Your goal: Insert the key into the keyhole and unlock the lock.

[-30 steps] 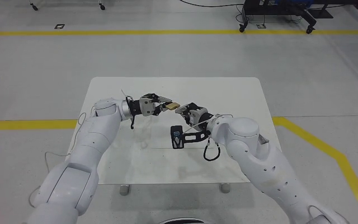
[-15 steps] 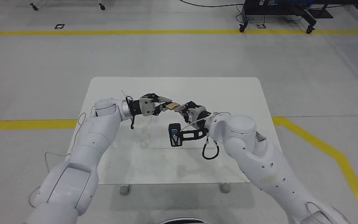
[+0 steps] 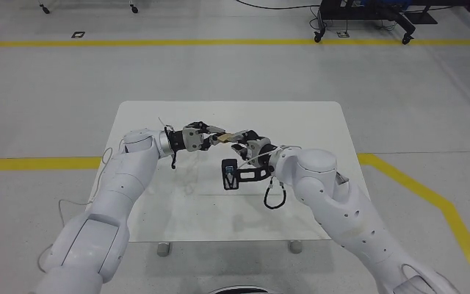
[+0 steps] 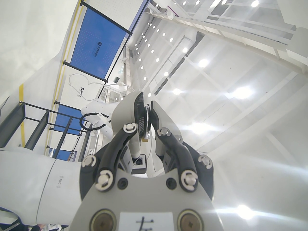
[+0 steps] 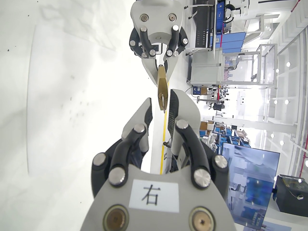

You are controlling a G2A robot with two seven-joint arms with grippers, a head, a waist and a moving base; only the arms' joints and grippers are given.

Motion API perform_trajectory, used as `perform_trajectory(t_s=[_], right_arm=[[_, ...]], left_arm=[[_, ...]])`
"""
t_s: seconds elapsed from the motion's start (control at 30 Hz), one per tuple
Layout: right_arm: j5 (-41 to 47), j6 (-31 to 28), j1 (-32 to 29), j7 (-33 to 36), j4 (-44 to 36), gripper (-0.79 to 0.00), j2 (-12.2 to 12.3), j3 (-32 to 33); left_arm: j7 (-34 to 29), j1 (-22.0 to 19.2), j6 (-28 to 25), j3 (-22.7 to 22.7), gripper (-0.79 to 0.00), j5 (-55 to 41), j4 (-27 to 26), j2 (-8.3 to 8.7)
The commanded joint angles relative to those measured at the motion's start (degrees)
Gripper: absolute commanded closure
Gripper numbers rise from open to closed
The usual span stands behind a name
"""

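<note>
Left gripper pinches brass padlock. Right gripper spread, key between fingers: close squarely, twist about shaft.

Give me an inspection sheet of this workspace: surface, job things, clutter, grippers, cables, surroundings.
Surface: white table with rounded corners.
Job's things: brass lock held in the air above the table; key sticks out of the end that faces the right arm, seemingly in the keyhole.
Clutter: nothing seen.
Grippers: left gripper shut on the lock's far end; right gripper open, one finger on either side of the key.
Cables: black cable loop hangs under the right arm's wrist.
Surroundings: pale floor with yellow floor lines; black wheeled stand beyond the table.
</note>
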Motion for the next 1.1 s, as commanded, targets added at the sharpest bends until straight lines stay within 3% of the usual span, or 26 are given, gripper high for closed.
perform_trajectory(t_s=[0.0, 0.07, 0.13, 0.27, 0.73, 0.87, 0.97, 1.07], right_arm=[[0.40, 0.82, -0.39, -0.60, -0.08, -0.573, 0.04, 0.46], [1.86, 2.98, -1.12, -2.57, -0.56, -0.785, 0.09, 1.43], [3.45, 5.94, -2.46, -5.14, -1.38, -0.785, 0.21, 2.86], [3.71, 6.36, -2.94, -5.96, -1.69, -0.785, 0.30, 3.32], [3.71, 6.36, -2.94, -5.96, -1.69, -0.785, 0.30, 3.32], [3.71, 6.36, -2.94, -5.96, -1.69, -0.785, 0.30, 3.32], [13.51, 8.94, -3.46, -12.28, 3.74, -0.785, 0.11, 6.32], [17.75, 7.98, -3.71, -17.73, 7.37, -0.785, 0.22, 7.45]], left_arm=[[0.04, -0.02, -0.03, -0.03, 0.000, -0.08, 0.03, 0.00], [0.53, -0.09, -0.84, -0.10, 0.000, 0.09, -0.03, 0.03], [1.14, 0.01, -2.09, -0.36, 0.000, -0.10, -0.16, 0.05], [3.44, 0.49, -5.86, -1.78, 0.000, -1.01, -0.91, 0.40], [3.44, 0.49, -5.86, -1.78, 0.000, -1.01, -0.91, 0.40], [8.24, 2.63, -11.73, -3.62, 0.000, -1.89, -5.72, 0.83], [11.39, 4.49, -16.77, -5.23, 0.000, -3.74, -7.40, 0.94], [13.38, 6.26, -21.68, -5.31, 0.000, -4.09, -8.25, 0.65]])
